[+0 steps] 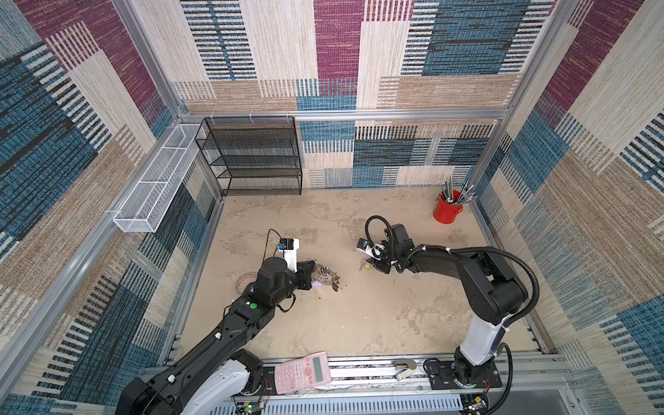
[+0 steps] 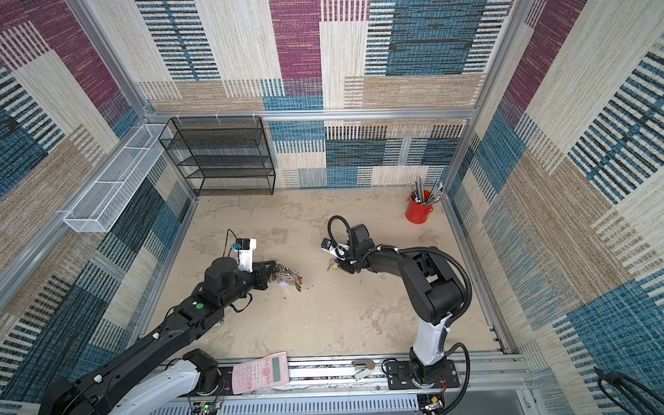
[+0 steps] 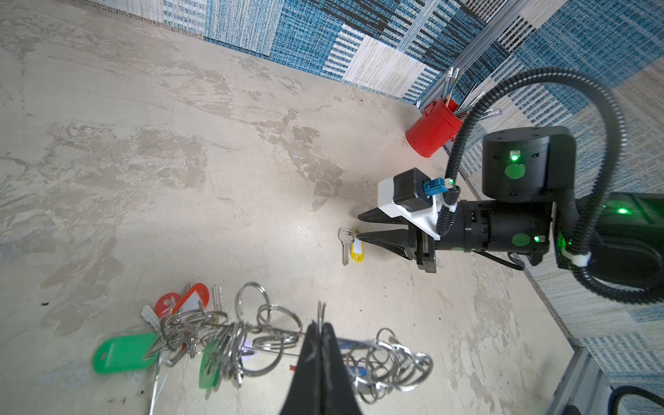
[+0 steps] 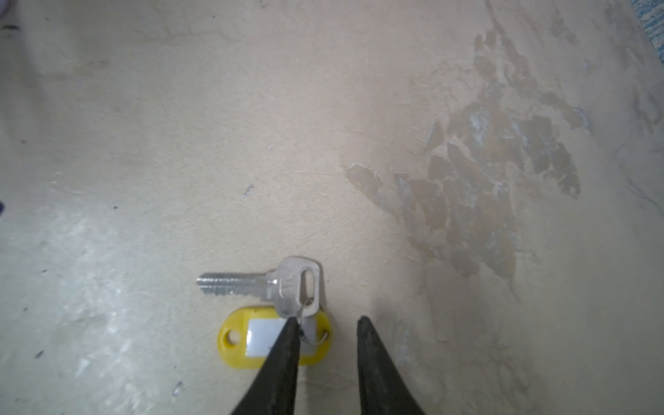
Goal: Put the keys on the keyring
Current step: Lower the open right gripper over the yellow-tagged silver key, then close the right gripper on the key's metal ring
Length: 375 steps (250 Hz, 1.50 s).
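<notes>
Pickup step: right claw (image 4: 327, 319) partly open at the keys (image 4: 294, 284), left claw (image 3: 321, 327) clamping the keyring (image 3: 273, 339). Next needs a precise pinch.

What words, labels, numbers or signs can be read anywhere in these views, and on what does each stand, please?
Nothing reads clearly.
Silver key: stamped mark on its head, too blurred to read.
Yellow tag: white label, blank.
Pink calculator: button legends too small to read.
</notes>
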Tool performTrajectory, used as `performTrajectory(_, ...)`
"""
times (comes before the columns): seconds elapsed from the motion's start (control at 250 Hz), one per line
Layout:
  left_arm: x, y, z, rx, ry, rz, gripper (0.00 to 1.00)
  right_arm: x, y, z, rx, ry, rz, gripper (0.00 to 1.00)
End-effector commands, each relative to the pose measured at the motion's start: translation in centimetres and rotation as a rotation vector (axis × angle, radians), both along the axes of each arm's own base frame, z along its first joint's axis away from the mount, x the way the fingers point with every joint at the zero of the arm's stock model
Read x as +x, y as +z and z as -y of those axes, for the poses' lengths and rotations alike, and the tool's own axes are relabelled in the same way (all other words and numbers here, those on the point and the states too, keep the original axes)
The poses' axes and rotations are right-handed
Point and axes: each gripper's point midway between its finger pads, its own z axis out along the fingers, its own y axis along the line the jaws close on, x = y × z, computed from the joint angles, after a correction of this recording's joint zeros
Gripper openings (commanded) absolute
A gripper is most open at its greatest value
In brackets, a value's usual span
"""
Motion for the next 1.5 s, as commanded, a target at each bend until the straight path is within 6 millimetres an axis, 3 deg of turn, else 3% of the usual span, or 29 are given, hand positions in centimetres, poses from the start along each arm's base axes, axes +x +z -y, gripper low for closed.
performTrajectory(0.0, 0.5, 1.4, 0.4, -0.050, -0.003, 0.046, 0.00, -0.5, 0.4, -0.3, -0.005, 0.016, 0.009, 0.34)
performTrajectory(0.38, 0.3, 1.4, 0.4, -0.055, -0.003, 0.045, 0.00, -0.3, -0.4, -0.4, -0.032, 0.016, 0.000, 0.36)
performTrajectory(0.852, 0.4, 1.5, 0.1, -0.055, 0.007, 0.050, 0.00, 0.6, -0.9, -0.5, -0.029, -0.006, -0.009, 0.15)
performTrajectory(1.28, 0.4, 1.5, 0.2, -0.059, 0.003, 0.047, 0.00, 0.6, 0.3, -0.3, 0.011, -0.033, -0.010, 0.18)
performTrajectory(1.496, 0.4, 1.4, 0.1, -0.058, 0.005, 0.047, 0.00, 0.7, -0.3, -0.3, 0.008, -0.032, -0.025, 0.18)
